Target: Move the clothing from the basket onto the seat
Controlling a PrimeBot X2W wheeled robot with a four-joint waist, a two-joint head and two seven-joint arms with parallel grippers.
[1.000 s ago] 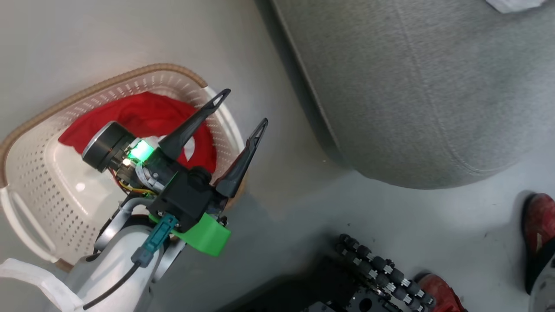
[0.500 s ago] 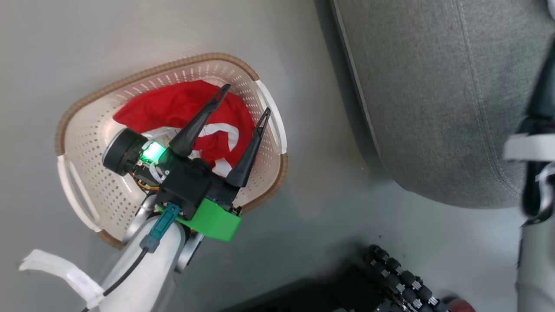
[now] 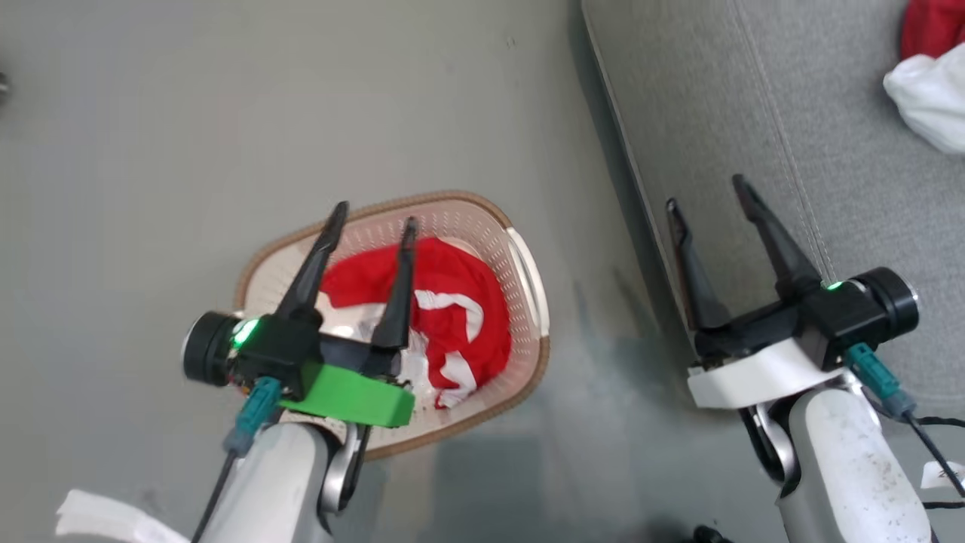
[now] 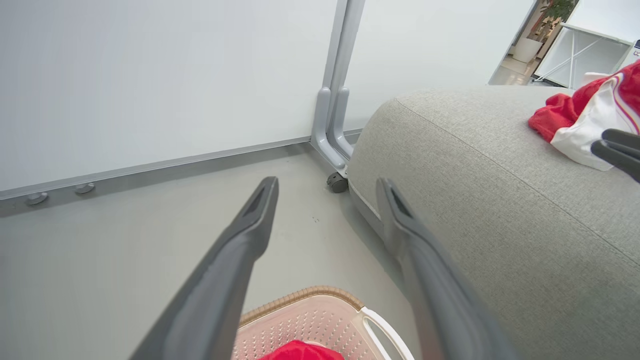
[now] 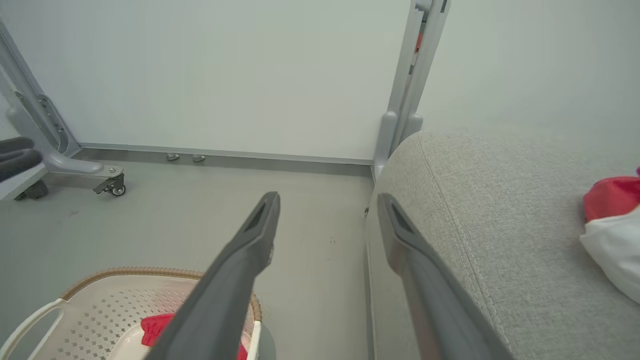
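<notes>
I am holding my left gripper (image 3: 375, 213) above the laundry basket (image 3: 441, 197), its two fingers spread moderately apart and carrying nothing. My right gripper (image 3: 705, 191) is hanging over the near edge of the grey upholstered seat cushion (image 3: 754, 113), likewise open and empty.

The red sports garment (image 3: 452, 302) I am going for is lying crumpled on the basket's bottom, toward the end nearer the seat, with white panels twisting through it. Another red and white piece (image 3: 931, 83) is lying on the seat, well apart from both grippers.

I am expecting this thin, shiny fabric to be light, limp and slippery, so a single layer could slide out of my fingers. I am therefore aiming for the raised bunch near the middle of the heap, where several folds are stacking up, rather than a flat edge lying against the plastic. I am also reckoning that the cloth will be trailing below my grip, so it will need lifting well above the rim, or it may be dragging the light basket along.
</notes>
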